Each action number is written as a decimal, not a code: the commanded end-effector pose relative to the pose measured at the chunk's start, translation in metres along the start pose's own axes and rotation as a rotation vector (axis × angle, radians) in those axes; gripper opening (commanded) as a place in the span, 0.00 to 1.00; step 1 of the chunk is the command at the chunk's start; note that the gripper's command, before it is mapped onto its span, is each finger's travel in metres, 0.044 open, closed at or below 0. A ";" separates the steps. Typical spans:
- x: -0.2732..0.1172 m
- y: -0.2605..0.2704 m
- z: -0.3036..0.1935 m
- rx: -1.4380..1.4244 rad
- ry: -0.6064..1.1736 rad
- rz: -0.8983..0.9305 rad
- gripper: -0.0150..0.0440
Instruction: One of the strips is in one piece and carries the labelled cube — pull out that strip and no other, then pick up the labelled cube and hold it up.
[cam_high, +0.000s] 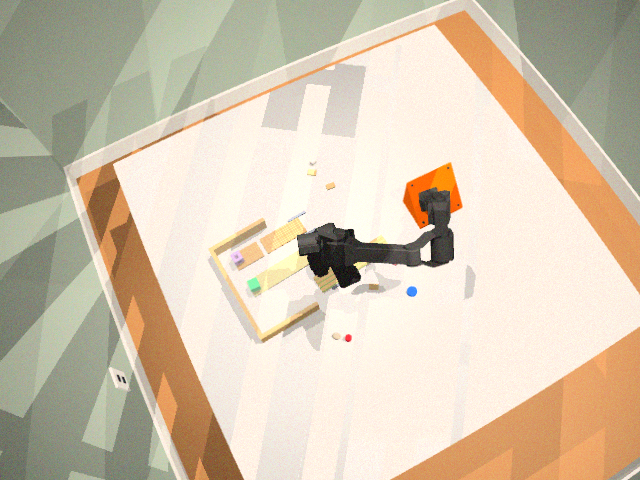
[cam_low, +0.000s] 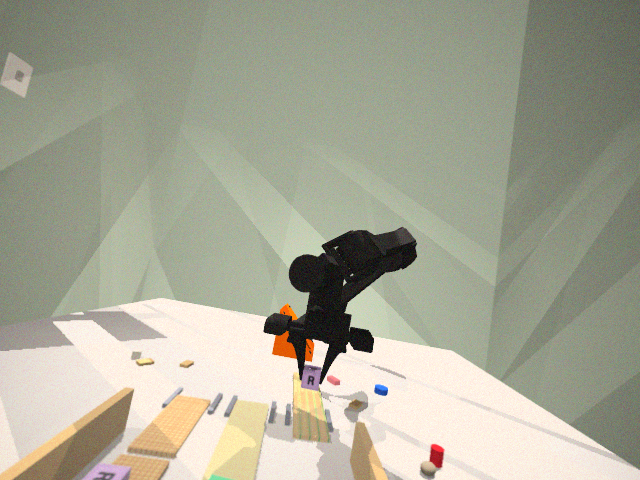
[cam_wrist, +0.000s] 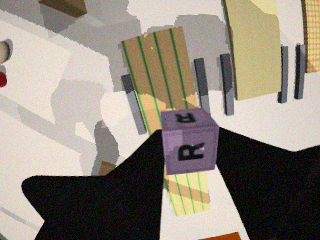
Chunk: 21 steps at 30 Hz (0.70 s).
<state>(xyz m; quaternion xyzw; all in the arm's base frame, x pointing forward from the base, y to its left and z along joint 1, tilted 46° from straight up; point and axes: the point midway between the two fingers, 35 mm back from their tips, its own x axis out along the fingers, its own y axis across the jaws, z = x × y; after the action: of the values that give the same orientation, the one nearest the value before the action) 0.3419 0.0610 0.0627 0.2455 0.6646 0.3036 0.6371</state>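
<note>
Right now, on the worktop (cam_high: 516, 335) (cam_low: 227, 330) (cam_wrist: 35, 60), we see from above the orange base (cam_high: 445, 179) (cam_low: 283, 348) at two o'clock from our gripper (cam_high: 334, 266) (cam_low: 311, 381) (cam_wrist: 184, 132). The plain yellow strip (cam_high: 281, 271) (cam_low: 240, 434) (cam_wrist: 255, 50) reaches toward eight o'clock. Beneath our fingers lies the striped strip (cam_high: 325, 282) (cam_low: 310, 418) (cam_wrist: 160, 70). We have the purple R-labelled cube (cam_low: 310, 378) (cam_wrist: 190, 147) gripped between both fingertips, raised above that strip.
</note>
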 end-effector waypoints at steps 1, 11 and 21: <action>-0.002 -0.003 -0.013 0.000 0.003 -0.004 0.25; -0.001 -0.010 -0.047 0.002 0.005 -0.004 0.25; -0.034 -0.010 -0.047 0.002 0.005 -0.006 0.25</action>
<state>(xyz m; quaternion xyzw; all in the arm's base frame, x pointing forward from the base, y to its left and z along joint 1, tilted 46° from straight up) 0.2960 0.0373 0.0679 0.2467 0.6697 0.3023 0.6319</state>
